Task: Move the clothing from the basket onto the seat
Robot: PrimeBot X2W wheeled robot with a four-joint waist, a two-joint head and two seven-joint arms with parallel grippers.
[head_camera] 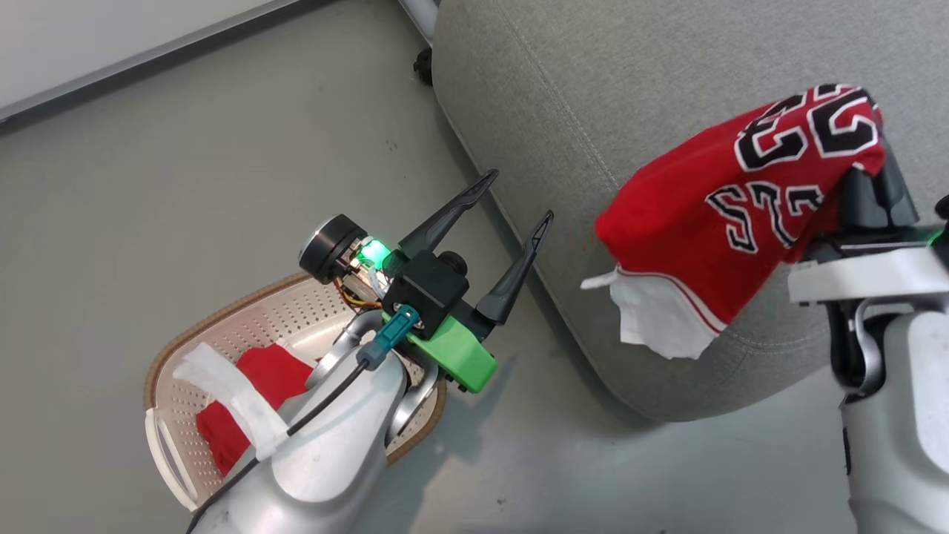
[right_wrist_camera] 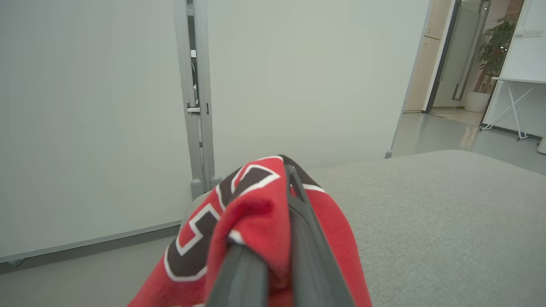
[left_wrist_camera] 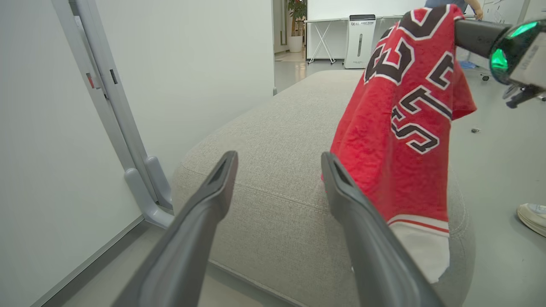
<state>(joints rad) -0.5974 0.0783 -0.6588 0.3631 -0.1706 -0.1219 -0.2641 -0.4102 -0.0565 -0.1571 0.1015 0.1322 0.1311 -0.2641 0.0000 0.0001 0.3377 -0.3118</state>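
Observation:
The red jersey [head_camera: 741, 215] with black-and-white lettering hangs in the air over the near edge of the grey seat [head_camera: 593, 89], its white hem drooping low. My right gripper [right_wrist_camera: 286, 179] is shut on the jersey's top, and cloth drapes over its fingers. My left gripper [head_camera: 519, 196] is open and holds nothing, hovering above the floor between the basket and the seat. In the left wrist view its fingers [left_wrist_camera: 213, 187] point at the seat [left_wrist_camera: 273, 140], with the jersey [left_wrist_camera: 401, 140] just to their right. Another red garment with white trim [head_camera: 270, 374] lies in the cream basket [head_camera: 159, 356], partly hidden by my left forearm.
The basket sits on grey floor at the lower left. A white partition wall with a grey post and foot [left_wrist_camera: 140, 183] stands close behind the seat's far corner. A dark caster [head_camera: 423, 65] shows there. A person's shoe [left_wrist_camera: 533, 217] rests on the floor to the right.

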